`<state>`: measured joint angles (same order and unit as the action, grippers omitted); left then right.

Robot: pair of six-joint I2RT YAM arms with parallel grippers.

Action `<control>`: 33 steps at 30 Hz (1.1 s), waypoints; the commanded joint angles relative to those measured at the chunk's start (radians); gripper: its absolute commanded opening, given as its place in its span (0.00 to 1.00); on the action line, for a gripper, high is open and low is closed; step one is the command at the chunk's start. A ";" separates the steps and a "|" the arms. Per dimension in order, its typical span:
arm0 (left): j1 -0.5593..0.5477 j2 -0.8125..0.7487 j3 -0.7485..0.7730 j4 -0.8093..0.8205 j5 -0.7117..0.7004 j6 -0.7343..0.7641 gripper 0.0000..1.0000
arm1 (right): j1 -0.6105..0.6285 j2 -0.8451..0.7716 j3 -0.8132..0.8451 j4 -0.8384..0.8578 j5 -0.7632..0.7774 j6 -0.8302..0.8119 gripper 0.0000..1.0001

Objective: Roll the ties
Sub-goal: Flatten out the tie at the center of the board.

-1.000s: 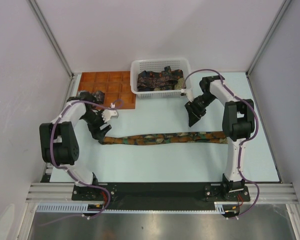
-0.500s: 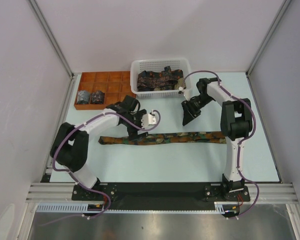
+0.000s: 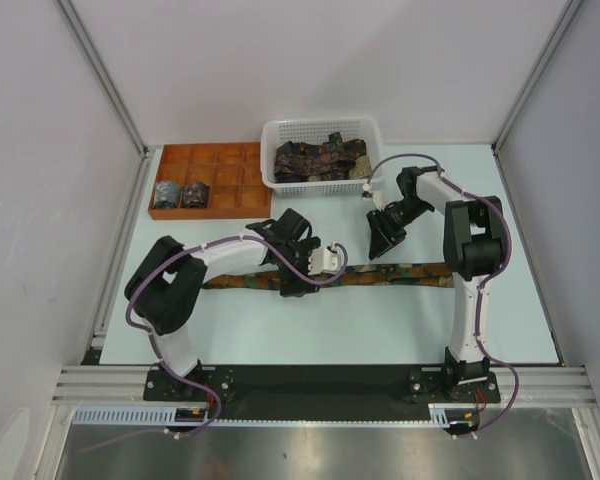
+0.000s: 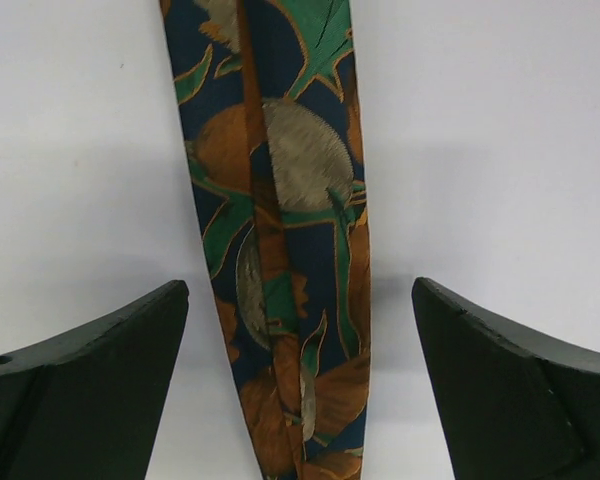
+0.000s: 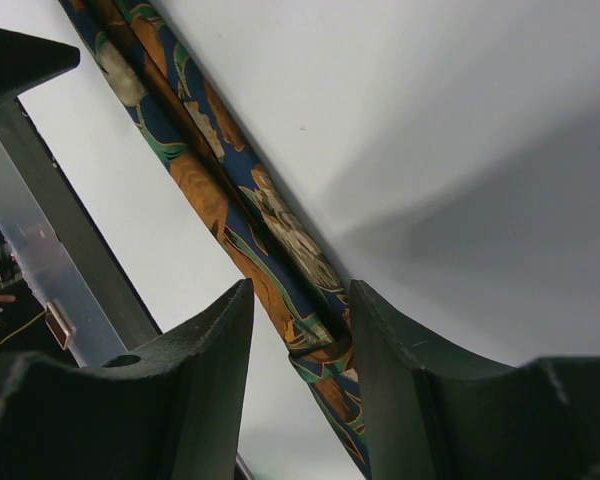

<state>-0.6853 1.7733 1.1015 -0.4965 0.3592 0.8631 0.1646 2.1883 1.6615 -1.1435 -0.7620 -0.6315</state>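
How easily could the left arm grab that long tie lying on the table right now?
Probably quite easily. The left tool hangs wide open right above the tie, which lies flat on the table and runs between the two fingers. Nothing covers the fabric there.

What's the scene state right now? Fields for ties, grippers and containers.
flat tie: unrolled, stretched out left to right
left gripper: open, fingers straddling the flat tie
right gripper: jaws partly apart, holding nothing, poised just off the flat tie's far side
rolled ties: two, in adjacent near-left compartments
compartment tray: orange, far left
mesh basket: white, beside the tray
loose ties: piled in the basket
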 commanded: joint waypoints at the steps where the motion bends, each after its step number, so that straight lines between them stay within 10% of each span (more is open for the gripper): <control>1: -0.033 0.031 0.041 0.048 -0.002 -0.030 0.99 | -0.011 -0.045 -0.014 0.014 0.007 0.010 0.48; 6: -0.040 0.089 0.083 0.059 -0.039 -0.049 0.99 | -0.025 -0.065 -0.035 0.011 0.010 0.004 0.48; 13: -0.040 0.121 0.135 -0.042 0.049 -0.010 0.53 | -0.128 -0.114 -0.026 -0.050 0.044 -0.023 0.51; 18: -0.040 0.124 0.141 -0.066 0.075 -0.009 0.45 | -0.298 -0.173 -0.039 -0.126 0.099 -0.057 0.57; 30: -0.030 0.011 0.140 -0.021 0.099 -0.068 0.99 | -0.609 -0.205 -0.100 -0.231 0.320 -0.174 0.72; 33: -0.001 -0.063 0.118 0.021 0.109 -0.114 1.00 | -0.614 -0.179 -0.134 -0.184 0.360 -0.166 0.72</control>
<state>-0.7151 1.8584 1.2186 -0.5400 0.4076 0.8120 -0.4545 2.0052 1.5604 -1.3106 -0.4824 -0.7666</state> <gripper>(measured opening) 0.989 0.720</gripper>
